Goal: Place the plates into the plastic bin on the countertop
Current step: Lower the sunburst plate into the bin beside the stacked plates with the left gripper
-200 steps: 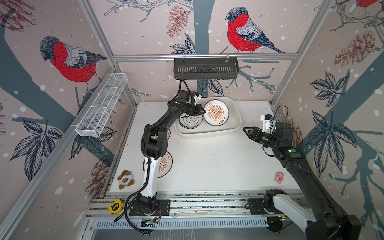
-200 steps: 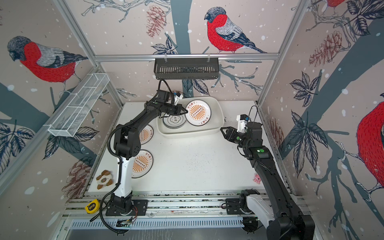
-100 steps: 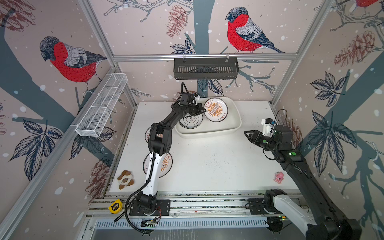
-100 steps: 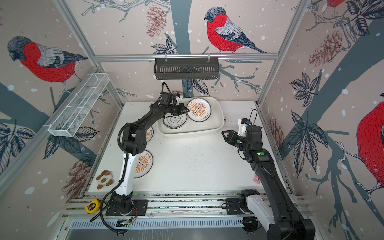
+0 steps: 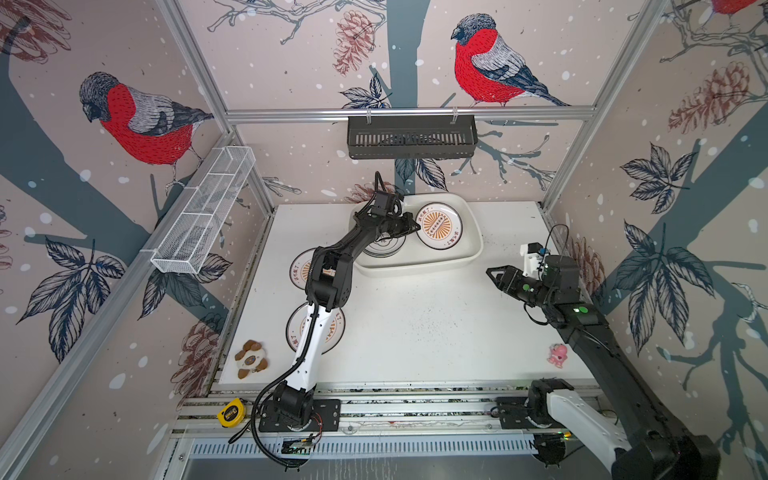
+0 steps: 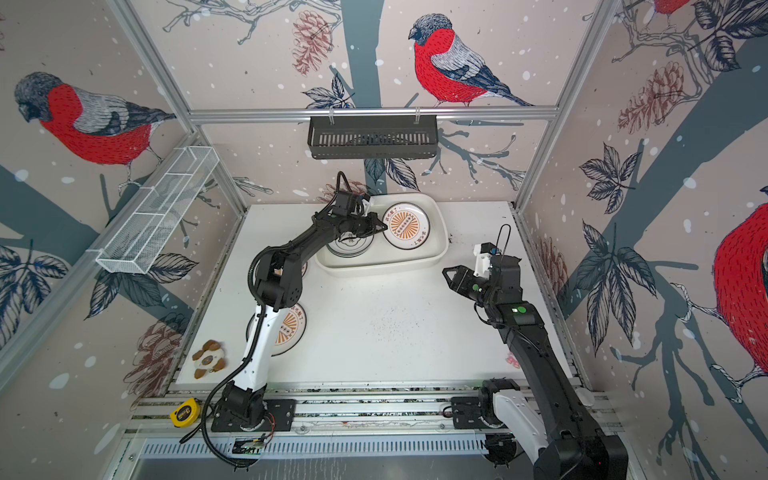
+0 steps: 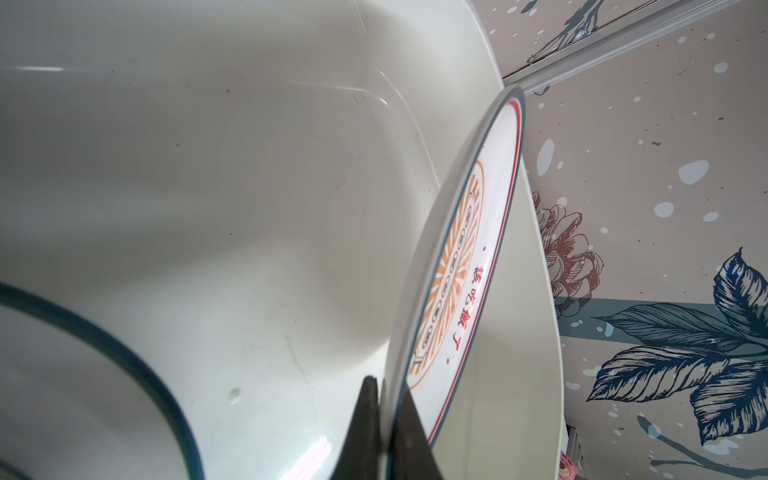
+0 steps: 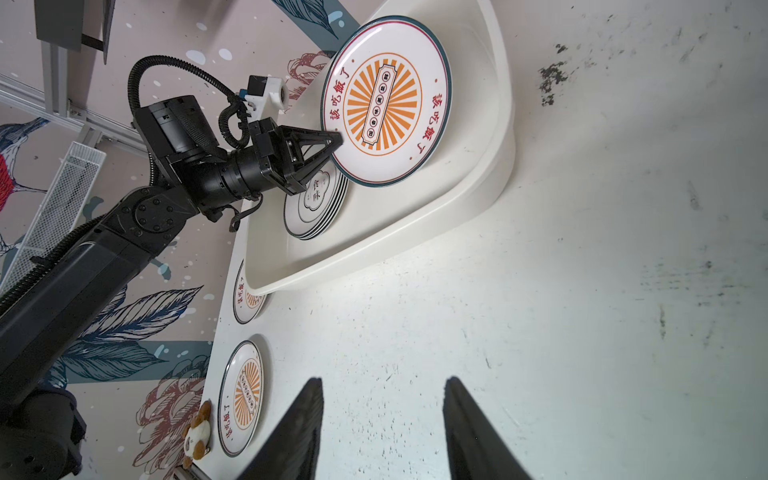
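Plate stack (image 5: 384, 249), sunburst plate (image 5: 439, 225) in bin (image 5: 415, 268)

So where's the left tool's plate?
In both top views, the sunburst plate is in the right half of the plastic bin, beside the plate stack.

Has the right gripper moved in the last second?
Yes. The right gripper has drawn slightly back toward the front edge of the countertop, away from the plastic bin, jaws open.

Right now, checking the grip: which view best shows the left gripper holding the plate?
Left wrist: the left gripper pinches the plate rim close up. Right wrist shows it distantly; both top views show it small.
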`<state>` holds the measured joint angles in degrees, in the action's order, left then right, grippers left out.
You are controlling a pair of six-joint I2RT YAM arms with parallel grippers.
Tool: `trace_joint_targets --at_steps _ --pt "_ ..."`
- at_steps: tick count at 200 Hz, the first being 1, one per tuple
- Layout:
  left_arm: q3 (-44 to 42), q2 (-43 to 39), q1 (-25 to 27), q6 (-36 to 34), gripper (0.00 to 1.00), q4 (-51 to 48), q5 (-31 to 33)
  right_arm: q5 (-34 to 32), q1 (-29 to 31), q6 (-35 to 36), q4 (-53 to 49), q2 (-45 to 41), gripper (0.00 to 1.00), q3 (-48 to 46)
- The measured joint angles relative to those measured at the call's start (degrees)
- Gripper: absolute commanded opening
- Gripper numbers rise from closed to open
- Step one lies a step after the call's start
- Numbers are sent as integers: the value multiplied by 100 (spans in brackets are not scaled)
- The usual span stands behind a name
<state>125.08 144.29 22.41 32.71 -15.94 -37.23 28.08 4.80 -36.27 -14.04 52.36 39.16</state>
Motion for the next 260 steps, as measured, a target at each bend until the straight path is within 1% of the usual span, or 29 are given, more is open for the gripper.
trace_joint_targets --at_steps 110,140,214,260 --pt "66 188 140 94 0 66 0 4 -37 -4 129 -26 48 -210" --pt "116 199 144 131 5 66 17 4 -44 -76 142 -20 48 -280" --pt "127 254 221 131 5 59 46 11 -70 -105 304 96 48 -317" --pt "127 271 299 125 10 63 105 59 -125 -103 387 136 48 -378"
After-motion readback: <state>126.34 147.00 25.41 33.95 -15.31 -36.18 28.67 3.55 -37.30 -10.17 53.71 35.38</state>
